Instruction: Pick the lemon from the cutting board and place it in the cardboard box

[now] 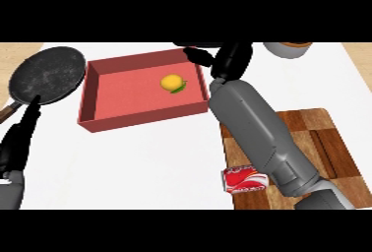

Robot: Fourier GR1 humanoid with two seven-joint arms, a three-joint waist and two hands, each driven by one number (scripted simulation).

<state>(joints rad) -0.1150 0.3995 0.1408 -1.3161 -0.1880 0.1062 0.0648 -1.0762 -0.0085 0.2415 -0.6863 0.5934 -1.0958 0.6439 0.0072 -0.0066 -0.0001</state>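
The yellow lemon [173,82], with a small green leaf, lies inside the red-brown box [93,98], toward its far right part. My right hand [218,58] hovers at the box's far right corner, fingers relaxed and spread, holding nothing; the lemon sits apart from it, to the left. The wooden cutting board [338,142] lies at the right, partly covered by my right forearm. At the lower left edge my left hand [16,145] rests with straight fingers pointing up.
A dark frying pan [47,75] lies left of the box, its handle reaching toward my left hand. A red and white can [244,179] lies on its side at the board's near left corner. A grey pot [287,49] stands at the far right.
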